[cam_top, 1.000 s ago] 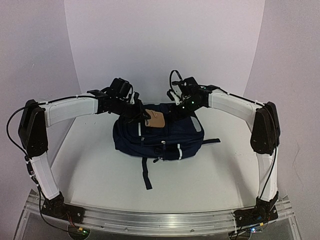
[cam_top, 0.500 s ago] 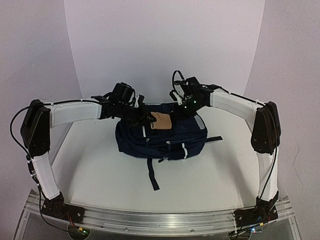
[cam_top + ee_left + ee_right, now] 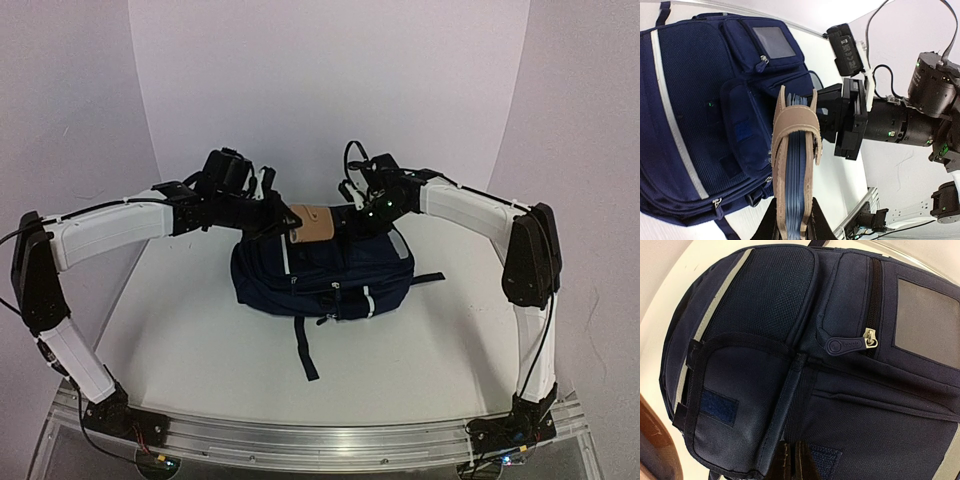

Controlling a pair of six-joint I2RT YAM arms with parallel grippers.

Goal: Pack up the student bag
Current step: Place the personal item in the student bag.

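Packing unfinished: tan notebook (image 3: 792, 165) is gripped by left tool (image 3: 792, 225) over student bag (image 3: 330, 275). Against the bag, right tool (image 3: 792, 460) is closed.

Bright, even light; soft shadow beneath the student bag (image 3: 320, 275).

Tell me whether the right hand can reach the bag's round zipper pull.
Probably yes: the zipper pull lies bare just ahead of the right hand, nothing between. But that hand is shut, seemingly on the bag's fabric, and must let go first.
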